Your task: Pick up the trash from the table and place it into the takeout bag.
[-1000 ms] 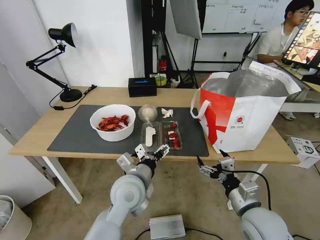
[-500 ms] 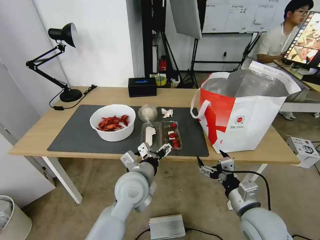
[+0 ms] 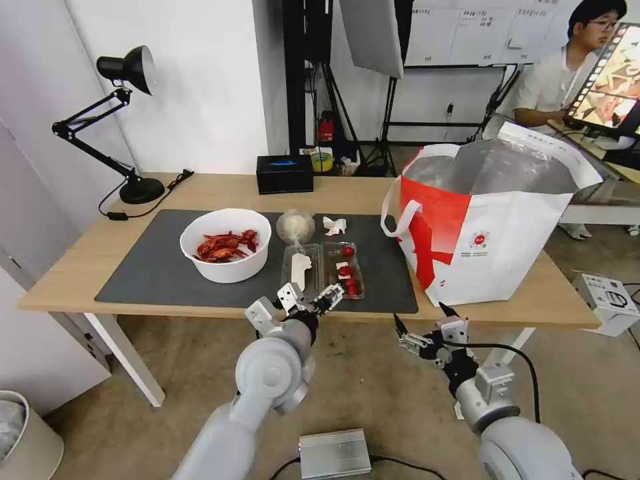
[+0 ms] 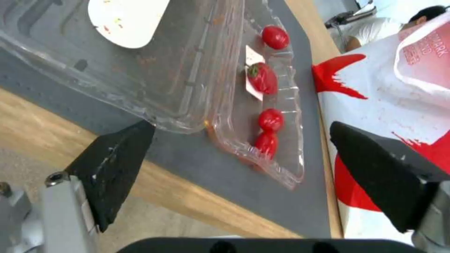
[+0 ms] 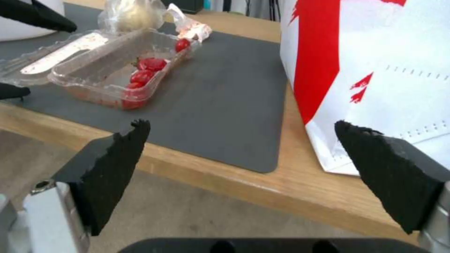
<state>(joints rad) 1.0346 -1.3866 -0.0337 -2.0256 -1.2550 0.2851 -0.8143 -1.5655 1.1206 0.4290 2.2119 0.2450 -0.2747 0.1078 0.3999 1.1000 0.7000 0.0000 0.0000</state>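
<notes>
Just short of the clear tray, left gripper fingers gape wide, holding nothing; right gripper likewise

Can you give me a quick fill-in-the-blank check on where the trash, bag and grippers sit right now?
1. The left gripper hangs open at the near end of the clear hinged plastic ____.
2. The white round bowl holds red crayfish ____.
3. The large white-and-red takeout bag stands to the bowl's ____.
4. The right gripper hangs open below the light-wood table's ____ edge.

Missing words: tray; shells; right; near
</notes>
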